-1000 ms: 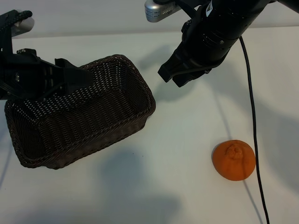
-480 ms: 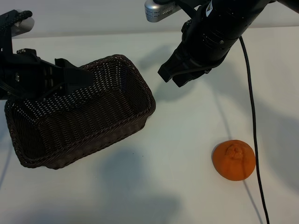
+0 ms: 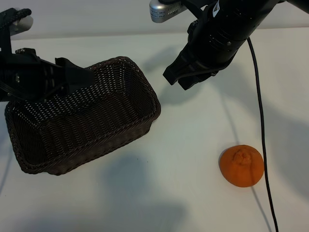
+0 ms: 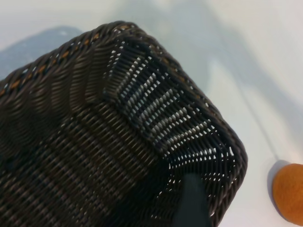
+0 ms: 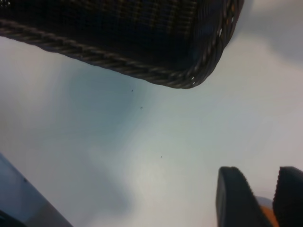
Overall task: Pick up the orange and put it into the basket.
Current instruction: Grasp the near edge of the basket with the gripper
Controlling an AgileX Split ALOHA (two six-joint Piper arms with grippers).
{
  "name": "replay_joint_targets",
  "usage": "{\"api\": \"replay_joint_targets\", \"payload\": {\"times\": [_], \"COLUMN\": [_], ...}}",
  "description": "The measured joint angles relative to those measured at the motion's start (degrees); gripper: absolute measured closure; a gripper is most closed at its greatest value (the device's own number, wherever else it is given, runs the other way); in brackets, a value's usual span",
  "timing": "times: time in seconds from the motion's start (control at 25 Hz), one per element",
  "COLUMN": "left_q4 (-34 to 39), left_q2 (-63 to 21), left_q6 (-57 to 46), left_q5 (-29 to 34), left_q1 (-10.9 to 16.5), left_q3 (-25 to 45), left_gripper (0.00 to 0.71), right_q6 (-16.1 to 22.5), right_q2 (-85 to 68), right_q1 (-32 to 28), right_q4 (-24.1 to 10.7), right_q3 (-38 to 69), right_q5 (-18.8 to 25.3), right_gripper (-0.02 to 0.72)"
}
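The orange (image 3: 241, 166) lies on the white table at the front right, with nothing touching it. At the left is the dark woven basket (image 3: 87, 145), nothing inside. My left gripper (image 3: 81, 77) hangs over the basket's back rim, fingers wide apart. One of its fingers (image 4: 191, 203) shows against the basket's inner wall (image 4: 156, 109), and I cannot tell if it touches. The orange (image 4: 289, 191) shows beyond the basket corner. My right gripper (image 3: 175, 81) hovers high at the back centre, well away from the orange. Its fingertips (image 5: 234, 198) stand slightly apart, holding nothing. A sliver of orange (image 5: 264, 215) shows between them, far below.
A black cable (image 3: 261, 106) runs down the right side of the table, passing just right of the orange. A silver cylinder (image 3: 161, 9) sits at the top by the right arm. Bare white tabletop (image 3: 193, 145) lies between basket and orange.
The left arm has shifted slightly toward the back left. The basket, the orange and the right arm have stayed put.
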Motion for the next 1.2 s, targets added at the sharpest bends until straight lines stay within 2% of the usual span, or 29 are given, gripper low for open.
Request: {"api": "replay_joint_targets", "payload": {"times": [0.16,0.44,0.64,0.76,0.84,1.0,1.2], "left_q4": [7.38,31.59,50.25,58.46,61.67,64.53,64.8], "left_q2": [-0.05,-3.57,-8.37,-11.03,-12.67,-13.42,-13.42], "left_q6": [-7.94,-31.97,-50.11,-57.54,-60.4,-63.29,-65.46], "left_q5": [0.0,2.65,11.78,18.33,20.7,21.23,16.59], "left_q1": [0.0,0.0,0.0,0.0,0.0,0.0,0.0], "left_q3": [0.0,0.0,0.0,0.0,0.0,0.02,2.94], "left_gripper": [0.121,0.121,0.121,0.121,0.121,0.121,0.121], "right_q6": [0.0,0.04,0.04,-0.01,-0.01,-0.01,-0.01], "right_q2": [0.0,0.0,0.0,0.0,0.0,0.0,0.0], "right_q1": [0.0,0.0,0.0,0.0,0.0,0.0,0.0], "right_q4": [0.0,0.0,0.0,0.0,0.0,0.06,0.06], "right_q3": [0.0,0.0,0.0,0.0,0.0,0.0,0.0], "right_q5": [0.05,0.43,0.43,0.43,0.43,0.43,0.43], "right_gripper": [0.464,0.464,0.464,0.464,0.464,0.464,0.464]}}
